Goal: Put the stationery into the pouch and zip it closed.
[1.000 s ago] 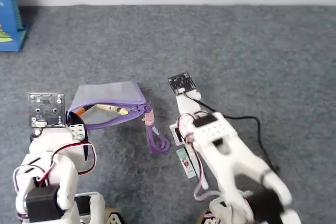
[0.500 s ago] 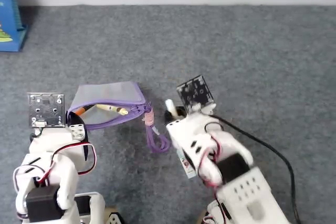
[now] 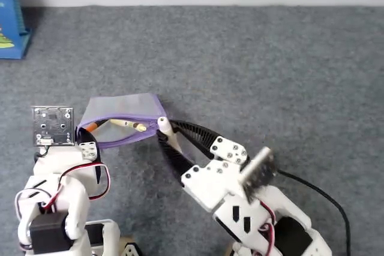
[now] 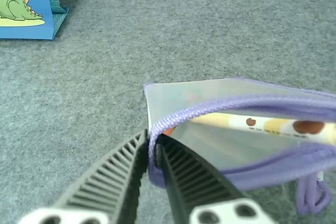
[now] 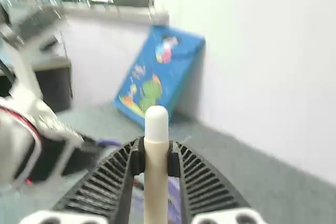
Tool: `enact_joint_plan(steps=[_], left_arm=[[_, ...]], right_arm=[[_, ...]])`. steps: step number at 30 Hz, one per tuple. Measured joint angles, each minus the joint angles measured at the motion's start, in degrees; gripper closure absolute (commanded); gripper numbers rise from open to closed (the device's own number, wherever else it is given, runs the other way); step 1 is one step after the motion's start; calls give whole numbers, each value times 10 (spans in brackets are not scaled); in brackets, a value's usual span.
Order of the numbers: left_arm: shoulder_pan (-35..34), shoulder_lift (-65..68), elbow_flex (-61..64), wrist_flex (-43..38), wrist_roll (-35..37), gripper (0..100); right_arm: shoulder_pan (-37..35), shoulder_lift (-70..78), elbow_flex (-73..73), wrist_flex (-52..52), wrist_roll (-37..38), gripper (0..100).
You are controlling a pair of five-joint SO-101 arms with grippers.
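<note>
The purple pouch lies open on the grey carpet, with an orange-tipped pen and a cream spotted pen inside. My left gripper is shut on the pouch's left end, and its fingers pinch the zipper rim. The right gripper is shut on a cream stick and holds it at the pouch's right end. The stick's rounded tip stands out past the fingers. The pouch's purple strap lies at its right end.
A blue box with a dinosaur picture stands at the far left against the wall. The right arm's body covers the carpet to the front right of the pouch. Open carpet stretches to the right and back.
The right arm swung from the carpet at the pouch's front right up to the pouch's right end, now holding the cream stick. The left arm and pouch stayed still.
</note>
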Motion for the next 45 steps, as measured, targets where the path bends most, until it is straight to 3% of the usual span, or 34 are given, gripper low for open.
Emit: enact_joint_plan(steps=[8, 22, 30, 32, 37, 45], left_arm=[[0, 0, 0, 0, 0, 988], [0, 0, 0, 0, 0, 988], [-3, 0, 0, 0, 0, 988], [-3, 0, 0, 0, 0, 988], [-3, 0, 0, 0, 0, 988], [-3, 0, 0, 0, 0, 988]], right_arm=[[-40, 9, -1, -202, -33, 992], [-41, 277, 0, -499, -47, 992], [-24, 387, 98, -638, -47, 991], [-17, 398, 109, -644, -47, 945], [-14, 394, 115, -575, -49, 687], [14, 272, 61, -266, -83, 759]])
